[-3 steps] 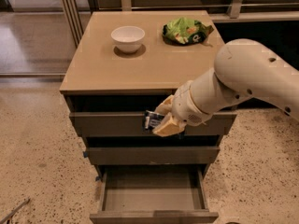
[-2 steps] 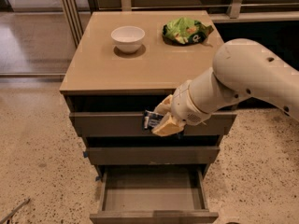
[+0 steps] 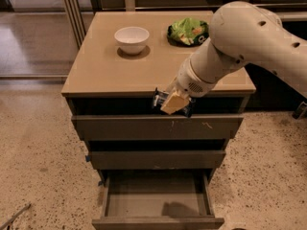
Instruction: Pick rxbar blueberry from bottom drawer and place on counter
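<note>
Mid-frame, just below the front edge of the counter [image 3: 110, 66]: the gripper [image 3: 173, 102] pinches the rxbar blueberry [image 3: 158, 99] across its middle, w/ dark wrapper ends poking out either side of the tan fingers [image 3: 175, 100]. The bottom drawer [image 3: 158, 222], lower centre, stands pulled open. A white bowl [image 3: 132, 38] and green chip bag [image 3: 188, 31] sit toward the top of the frame. The bar looks light, thin and a bit bendy, its wrapper prob. slick. A mid-body grip across the narrow width seems safest; an end hold could let it droop or slip.
</note>
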Available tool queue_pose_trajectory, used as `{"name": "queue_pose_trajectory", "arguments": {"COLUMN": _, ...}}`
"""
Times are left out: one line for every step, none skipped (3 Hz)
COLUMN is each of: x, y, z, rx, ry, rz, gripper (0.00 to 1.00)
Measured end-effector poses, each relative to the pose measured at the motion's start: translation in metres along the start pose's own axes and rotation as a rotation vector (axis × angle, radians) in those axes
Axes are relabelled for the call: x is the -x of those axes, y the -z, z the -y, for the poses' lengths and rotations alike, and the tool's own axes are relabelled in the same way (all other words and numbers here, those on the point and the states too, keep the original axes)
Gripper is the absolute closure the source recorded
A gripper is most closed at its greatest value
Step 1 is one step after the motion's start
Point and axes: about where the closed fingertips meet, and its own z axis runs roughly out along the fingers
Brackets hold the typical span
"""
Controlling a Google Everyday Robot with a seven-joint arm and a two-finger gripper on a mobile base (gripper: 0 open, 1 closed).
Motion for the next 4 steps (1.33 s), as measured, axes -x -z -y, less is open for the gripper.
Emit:
{"name": "queue_pose_trajectory", "arguments": {"x": 0.008, "y": 0.005, "z": 0.053, "rx": -0.055, "ry": -0.026, "rz": -0.016, "gripper": 1.00}}
{"name": "queue_pose_trajectory", "arguments": {"x": 0.012, "y": 0.007, "z": 0.094, "rx": -0.100, "ry": -0.049, "rz": -0.001, "gripper": 1.00}}
{"name": "queue_pose_trajectory", "arguments": {"x": 0.005, "y": -0.006, "z": 0.125, "rx": -0.123, "ry": -0.098, "rz": 0.067, "gripper": 1.00}}
{"name": "queue_pose_trajectory", "arguments": {"x": -0.001, "y": -0.016, "z": 0.137, "rx": -0.124, "ry": -0.134, "rz": 0.107, "gripper": 1.00}}
